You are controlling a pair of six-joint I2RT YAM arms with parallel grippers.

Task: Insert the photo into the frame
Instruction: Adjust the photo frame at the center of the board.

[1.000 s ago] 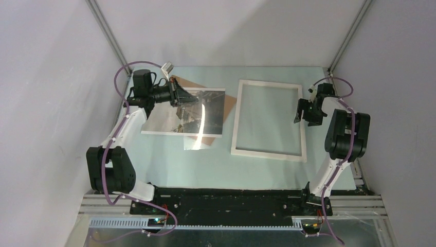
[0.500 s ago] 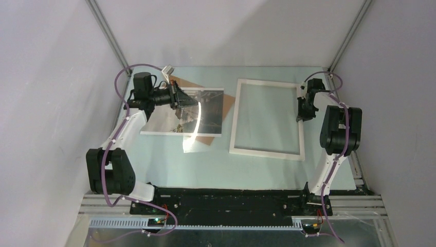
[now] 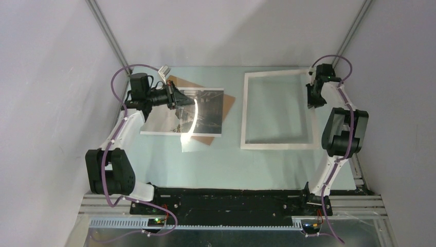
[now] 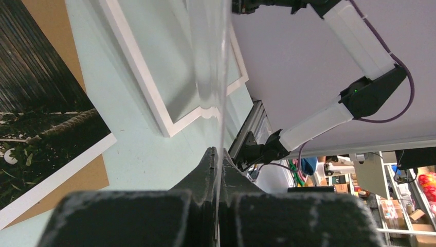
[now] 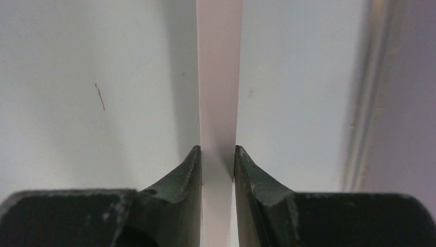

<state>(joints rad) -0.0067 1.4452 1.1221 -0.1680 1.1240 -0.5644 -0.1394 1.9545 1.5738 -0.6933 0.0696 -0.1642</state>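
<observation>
Fingers on the right arm (image 5: 191, 177) pinch the right side of the one white frame (image 3: 277, 146), fingers on the left arm (image 4: 205, 172) squeeze one clear sheet (image 4: 208, 62) left of the frame, and one photo (image 3: 211, 110) lies there on one brown board (image 3: 229, 108).

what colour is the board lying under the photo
Plain brown: the board under the photo, clearest in the top external view.

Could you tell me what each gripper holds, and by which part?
Left gripper: clear sheet, by its edge. Right gripper: frame, by its right rail.
</observation>
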